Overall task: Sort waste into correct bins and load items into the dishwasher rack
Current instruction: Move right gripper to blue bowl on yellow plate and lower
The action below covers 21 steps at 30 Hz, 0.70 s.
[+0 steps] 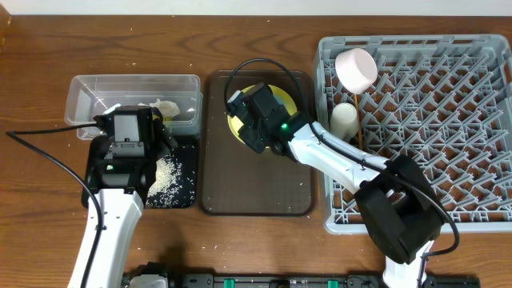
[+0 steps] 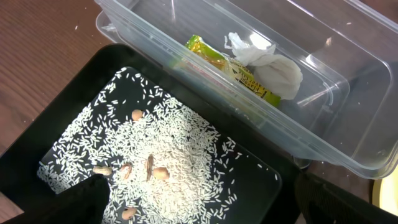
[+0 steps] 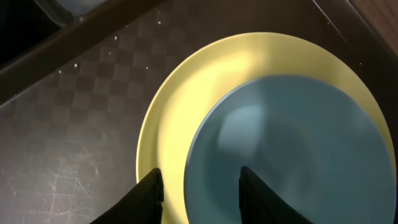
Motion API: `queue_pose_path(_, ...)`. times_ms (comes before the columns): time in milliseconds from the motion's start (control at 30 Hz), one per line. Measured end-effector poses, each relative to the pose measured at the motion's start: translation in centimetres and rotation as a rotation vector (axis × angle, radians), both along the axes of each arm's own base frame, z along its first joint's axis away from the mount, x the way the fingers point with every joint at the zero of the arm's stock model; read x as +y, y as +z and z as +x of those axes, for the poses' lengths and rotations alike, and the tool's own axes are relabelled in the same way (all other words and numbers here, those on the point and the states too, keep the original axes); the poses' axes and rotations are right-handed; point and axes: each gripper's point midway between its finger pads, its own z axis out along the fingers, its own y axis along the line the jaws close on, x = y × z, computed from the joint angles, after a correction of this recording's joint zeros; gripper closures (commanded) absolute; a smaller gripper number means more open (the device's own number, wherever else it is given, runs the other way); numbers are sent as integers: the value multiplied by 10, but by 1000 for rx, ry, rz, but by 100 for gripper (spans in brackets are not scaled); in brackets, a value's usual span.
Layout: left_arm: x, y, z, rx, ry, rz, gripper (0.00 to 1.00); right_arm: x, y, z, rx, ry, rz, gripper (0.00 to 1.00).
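The light blue bowl [image 3: 292, 155] sits on the yellow plate [image 3: 186, 93], which lies on the brown serving tray [image 1: 256, 192]. My right gripper [image 3: 202, 186] is partly closed and closing, with its fingers on either side of the bowl's rim. In the overhead view it [image 1: 258, 120] covers most of the plate [image 1: 284, 94]. My left gripper [image 2: 199, 214] is open and empty above the black tray [image 2: 74, 81], which holds loose rice [image 2: 180, 155]. The clear tub [image 2: 348, 124] holds the green-and-yellow wrapper [image 2: 230, 65] and the white tissue [image 2: 273, 68]. The grey rack [image 1: 432, 136] holds the pinkish bowl [image 1: 356, 68] and the white cup [image 1: 344, 120].
A few brown nuts [image 2: 160, 173] lie among the rice. A thin brown stick [image 1: 358, 128] lies in the rack beside the cup. The tub [image 1: 132, 96] and the black tray [image 1: 180, 192] stand left of the serving tray. The rack is on the right.
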Motion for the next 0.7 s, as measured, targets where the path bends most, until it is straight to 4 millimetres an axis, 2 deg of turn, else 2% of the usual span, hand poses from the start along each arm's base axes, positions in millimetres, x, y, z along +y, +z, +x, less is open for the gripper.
queue_pose_path(200,0,0,0,0,0,0,2,6,0,-6,22,37,26,65)
queue_pose_path(567,0,0,0,0,0,0,2,1,-4,-1,2,20,1,70)
queue_pose_path(700,0,0,0,0,0,0,2,-1,-14,-2,15,21,-19,77)
